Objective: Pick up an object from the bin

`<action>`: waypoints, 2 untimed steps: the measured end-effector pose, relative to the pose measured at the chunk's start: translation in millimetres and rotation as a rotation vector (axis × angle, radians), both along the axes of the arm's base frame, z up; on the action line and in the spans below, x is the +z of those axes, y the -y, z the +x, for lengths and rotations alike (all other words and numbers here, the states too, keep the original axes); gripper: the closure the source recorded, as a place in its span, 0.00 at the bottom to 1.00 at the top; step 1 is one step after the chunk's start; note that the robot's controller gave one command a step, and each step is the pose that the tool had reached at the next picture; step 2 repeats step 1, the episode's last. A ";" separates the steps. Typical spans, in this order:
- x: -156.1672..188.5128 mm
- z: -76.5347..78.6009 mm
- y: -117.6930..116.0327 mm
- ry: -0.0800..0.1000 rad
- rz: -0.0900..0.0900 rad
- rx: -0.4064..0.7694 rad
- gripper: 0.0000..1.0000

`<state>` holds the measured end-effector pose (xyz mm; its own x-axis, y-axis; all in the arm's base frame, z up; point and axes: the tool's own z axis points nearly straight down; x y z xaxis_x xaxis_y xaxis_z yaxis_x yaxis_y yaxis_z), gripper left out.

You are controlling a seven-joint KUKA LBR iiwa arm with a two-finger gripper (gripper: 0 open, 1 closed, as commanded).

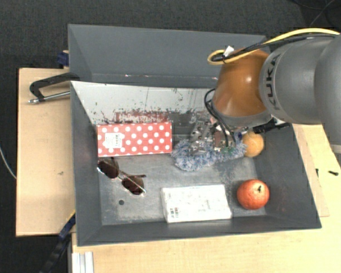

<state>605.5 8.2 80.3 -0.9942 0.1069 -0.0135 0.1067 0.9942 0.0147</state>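
Blue fuzzy cloth [193,157] under tool [213,139], grip unclear; round orange thing [254,145], red apple [253,194] beside.

Bin floor [159,172] bare between sunglasses [122,177], white box [196,203], blue cloth [196,157]; apple [253,194] blocks right.

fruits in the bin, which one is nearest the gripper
The small orange fruit, right beside the gripper; the red apple lies farther off, near the white box.

Arm [307,78] in from right, wrist [238,87] bent, jaws pointing down.
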 end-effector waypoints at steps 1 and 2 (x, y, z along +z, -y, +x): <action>211.7 -9.5 -61.3 -0.009 -0.014 0.253 1.00; 211.7 -9.5 -61.3 -0.009 -0.014 0.253 1.00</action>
